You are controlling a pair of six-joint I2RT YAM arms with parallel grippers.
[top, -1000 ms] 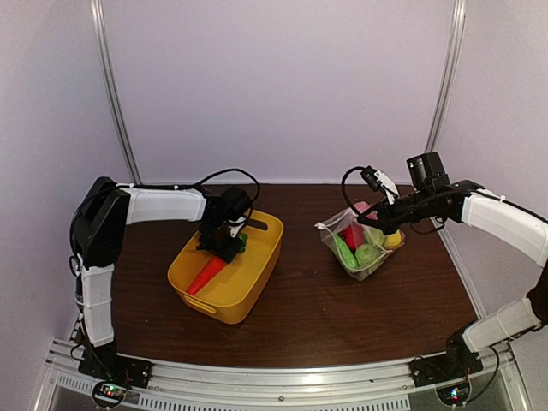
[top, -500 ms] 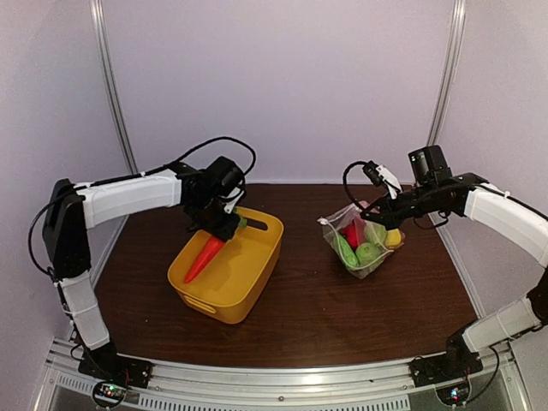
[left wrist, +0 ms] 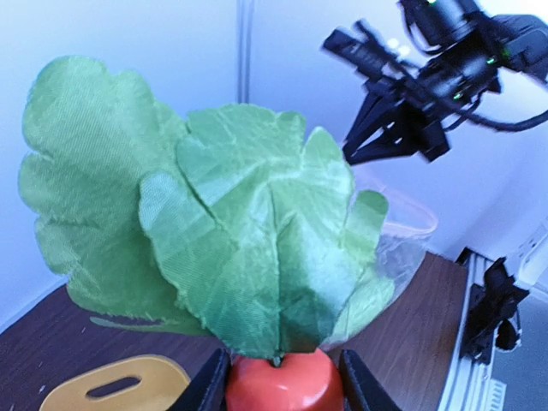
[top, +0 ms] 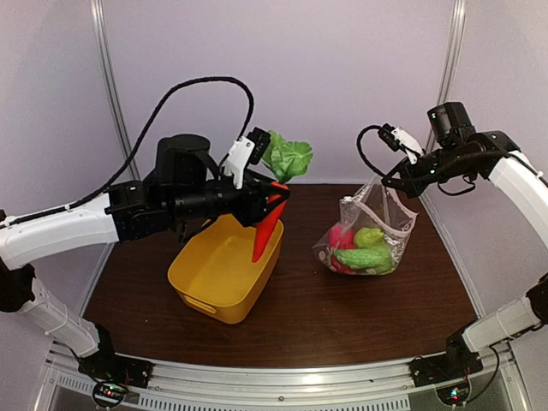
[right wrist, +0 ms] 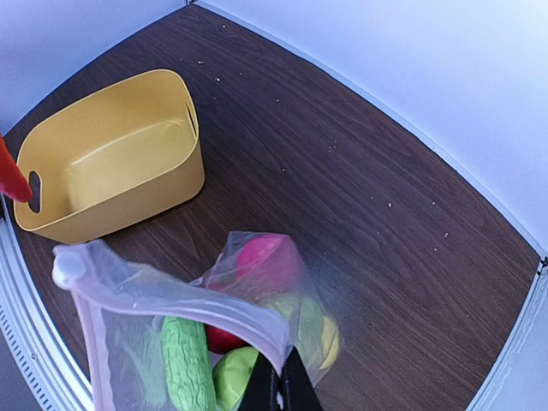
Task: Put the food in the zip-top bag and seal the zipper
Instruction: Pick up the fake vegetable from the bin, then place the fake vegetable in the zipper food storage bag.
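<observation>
Left jaws: clamped on the carrot (top: 264,233), right at the orange shoulder just under the greens. In the wrist view you can see one jaw on each side of it.
Carrot: up in the air, well clear of the worktop (top: 342,317), with the tip pointing down toward about 6 o'clock. The leaves (top: 288,157) fan out at 12.
Under the carrot: the tip hangs over the 2 o'clock corner of the yellow tub (top: 214,270), and it doesn't look like it's touching the rim.
Yellow tub: parked around 9 o'clock on the worktop, handle slot facing the arm bases.
Right jaws: pinched together on the top edge of the zip-top bag (top: 385,214), holding that edge up.
Zip-top bag: over at roughly 3 o'clock on the worktop. It dangles from the right jaws and the belly looks like it's resting on the wood, but I can't say for sure.
Zipper (right wrist: 171,295): not pressed shut. The mouth gapes open up and toward the arm bases.
Food already in the bag: a bumpy cucumber (top: 364,256) lying low, a pear (top: 370,236) above it and a pinkish-red piece (top: 339,235) at its 9 o'clock. The right wrist view also shows a lemon (right wrist: 330,342).
Carrot vs bag: well apart, with the bag off at the carrot's 3 o'clock.
</observation>
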